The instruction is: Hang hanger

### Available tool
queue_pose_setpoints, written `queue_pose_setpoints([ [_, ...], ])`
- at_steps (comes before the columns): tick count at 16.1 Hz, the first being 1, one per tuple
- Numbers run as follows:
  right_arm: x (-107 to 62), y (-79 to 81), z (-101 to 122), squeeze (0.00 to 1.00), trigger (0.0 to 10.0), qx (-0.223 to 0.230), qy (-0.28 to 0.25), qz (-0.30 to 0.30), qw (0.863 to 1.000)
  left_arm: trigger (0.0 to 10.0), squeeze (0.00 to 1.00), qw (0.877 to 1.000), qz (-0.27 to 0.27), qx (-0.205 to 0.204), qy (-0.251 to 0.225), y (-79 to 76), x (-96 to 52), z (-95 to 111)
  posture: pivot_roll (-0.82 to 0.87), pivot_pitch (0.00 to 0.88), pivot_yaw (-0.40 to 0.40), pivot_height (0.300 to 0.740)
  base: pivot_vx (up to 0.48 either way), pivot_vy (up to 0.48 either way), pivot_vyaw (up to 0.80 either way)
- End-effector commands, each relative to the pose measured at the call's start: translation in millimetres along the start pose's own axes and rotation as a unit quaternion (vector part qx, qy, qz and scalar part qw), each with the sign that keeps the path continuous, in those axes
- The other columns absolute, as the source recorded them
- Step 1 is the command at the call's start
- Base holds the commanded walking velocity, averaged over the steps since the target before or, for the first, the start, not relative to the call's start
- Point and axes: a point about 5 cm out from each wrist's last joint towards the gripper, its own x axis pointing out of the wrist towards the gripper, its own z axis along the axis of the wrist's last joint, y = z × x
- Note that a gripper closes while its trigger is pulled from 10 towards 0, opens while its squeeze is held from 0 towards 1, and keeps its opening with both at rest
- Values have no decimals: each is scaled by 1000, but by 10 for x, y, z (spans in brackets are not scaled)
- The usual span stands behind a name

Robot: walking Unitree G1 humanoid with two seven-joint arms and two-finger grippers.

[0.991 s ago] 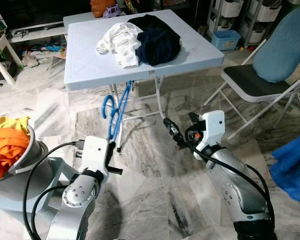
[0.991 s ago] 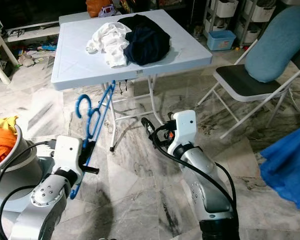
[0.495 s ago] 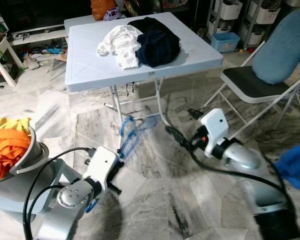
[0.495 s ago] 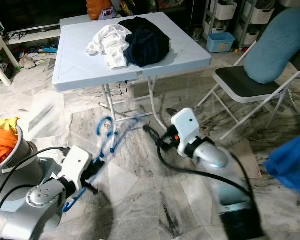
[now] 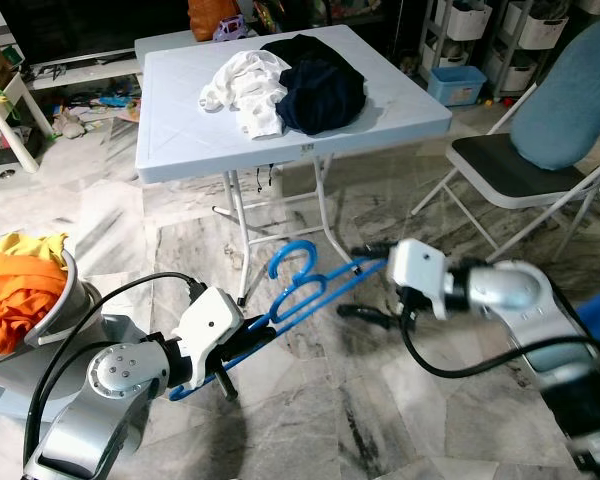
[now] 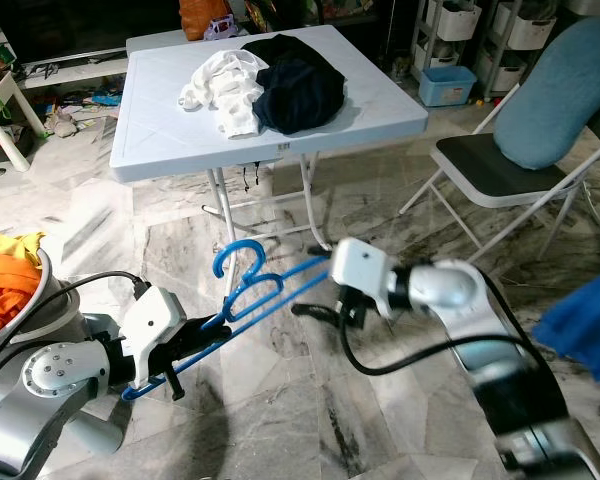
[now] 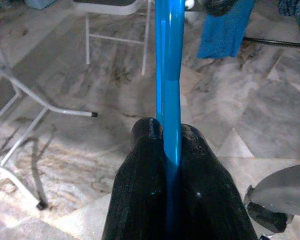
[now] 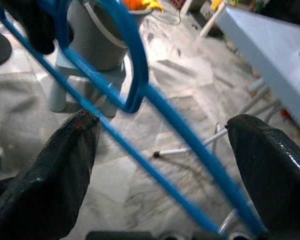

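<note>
Since half a second ago, the bright blue plastic hanger (image 5: 290, 300) has swung from a steep tilt to lie nearly flat above the marble floor (image 5: 310, 420), and the right arm has bent across toward it. The left gripper (image 7: 170, 150) pinches the hanger's shoulder close to the hook; in the left wrist view the two black fingers (image 7: 140, 200) press on the blue bar from both sides. From there the hanger runs up and away to the robot's right, its hook (image 6: 238, 258) curling upward just in front of the legs of the pale blue folding desk (image 5: 180, 130).

The right gripper (image 8: 160, 145) is spread wide at the hanger's far end, with the blue bars passing between its two fingers (image 8: 50, 170) and apart from both. In the head views one finger lies along the upper bar, the other below it.

On the desk lie a crumpled white garment (image 5: 242, 88) and a dark navy garment (image 5: 320, 85), touching each other. A grey basket with orange and yellow clothes (image 5: 20, 300) stands at the robot's left. A folding chair with a blue cushion (image 5: 550, 110) stands at the right.
</note>
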Motion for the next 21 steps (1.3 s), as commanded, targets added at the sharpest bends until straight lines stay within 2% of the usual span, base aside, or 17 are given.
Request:
queue_pose_setpoints([
  [1, 60, 37, 14, 0, 10000, -21, 2, 34, 999, 10000, 0, 1000, -25, 15, -3, -44, 12, 24, -83, 50, 70, 740, 0, 0, 0],
  [2, 87, 58, 2, 0, 10000, -34, 9, 44, 998, 10000, 0, 999, -33, 22, -1, -74, 18, 15, -83, 50, 70, 740, 0, 0, 0],
  [3, 100, 72, -14, 0, 9216, -45, 15, 54, 997, 10000, 0, 999, -36, 25, -1, -83, 22, 7, -83, 50, 70, 740, 0, 0, 0],
  [4, 109, 78, -36, 0, 2314, -54, 20, 72, 996, 10000, 0, 999, -44, 29, 2, -96, 23, -1, -80, 54, 75, 740, 0, 0, 0],
  [5, 100, 68, -49, 0, 0, -65, 30, 86, 994, 10000, 0, 998, -45, 32, 2, -91, 23, 2, -80, 59, 75, 740, 0, 0, 0],
  [11, -24, -111, -70, 0, 0, -121, 96, 141, 978, 10000, 0, 996, -64, 57, 22, -131, 45, -68, -92, 57, 74, 740, 0, 0, 0],
  [15, -50, -39, -140, 0, 0, -132, 123, 190, 965, 10000, 0, 994, -70, 73, 34, -155, 53, -116, -90, 57, 70, 740, 0, 0, 0],
  [21, -86, -36, -177, 0, 0, -127, 133, 203, 962, 10000, 0, 994, -71, 79, 36, -162, 70, -135, -94, 56, 68, 740, 0, 0, 0],
])
